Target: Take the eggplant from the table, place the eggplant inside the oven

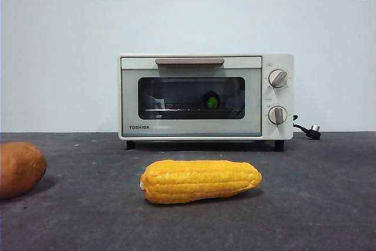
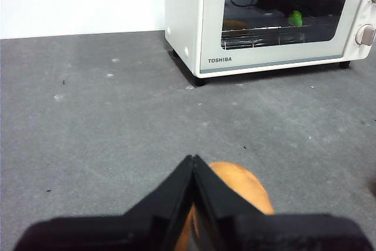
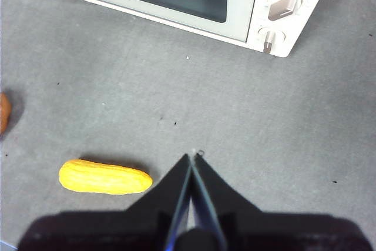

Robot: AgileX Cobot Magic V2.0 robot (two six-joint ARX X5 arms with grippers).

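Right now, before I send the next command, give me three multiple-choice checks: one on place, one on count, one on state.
1. Where is the dark purple eggplant's green stem cap?
A. on the table
B. behind the cream-white toaster oven's glass door
C. in a gripper

2. How many round knobs has the oven?
A. one
B. two
C. three

3. The oven door is:
A. shut
B. fully open
C. removed

Answers: 1 B, the green cap shows through the glass; 2 B, upper knob and lower knob; 3 A, the door stands upright, its beige bar handle on top.
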